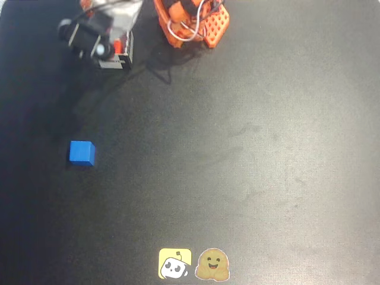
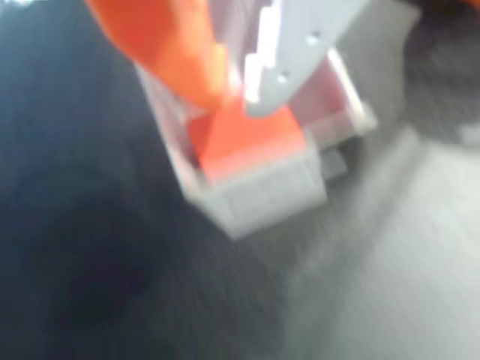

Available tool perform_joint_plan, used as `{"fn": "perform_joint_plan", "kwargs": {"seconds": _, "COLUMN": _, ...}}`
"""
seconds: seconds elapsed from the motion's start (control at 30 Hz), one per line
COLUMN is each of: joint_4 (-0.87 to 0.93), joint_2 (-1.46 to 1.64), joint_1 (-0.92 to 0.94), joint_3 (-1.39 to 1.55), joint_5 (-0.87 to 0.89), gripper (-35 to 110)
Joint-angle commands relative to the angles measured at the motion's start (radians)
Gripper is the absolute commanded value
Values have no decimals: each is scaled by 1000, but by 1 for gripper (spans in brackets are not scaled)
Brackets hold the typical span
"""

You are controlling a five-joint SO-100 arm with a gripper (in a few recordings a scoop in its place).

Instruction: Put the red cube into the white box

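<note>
In the overhead view, the arm covers most of the small white cardboard box at the top left of the dark tabletop; a small solid blue cube sits well apart below. In the blurred wrist view, the small red-orange cube lies inside the box, under the gripper, its fingers slightly apart.

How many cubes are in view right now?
2. The small solid blue cube sits on the black table's left in the overhead view; the small solid red cube lies inside the white cardboard box, in the wrist view.
</note>
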Motion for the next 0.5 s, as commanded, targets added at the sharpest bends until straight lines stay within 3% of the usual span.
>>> {"fn": "perform_joint_plan", "kwargs": {"seconds": 0.0, "joint_4": -20, "joint_2": -130, "joint_1": -130, "joint_3": -107, "joint_5": 80, "gripper": 0}}
{"fn": "perform_joint_plan", "kwargs": {"seconds": 0.47, "joint_4": -95, "joint_2": -222, "joint_1": -842, "joint_3": -103, "joint_5": 548, "gripper": 0}}
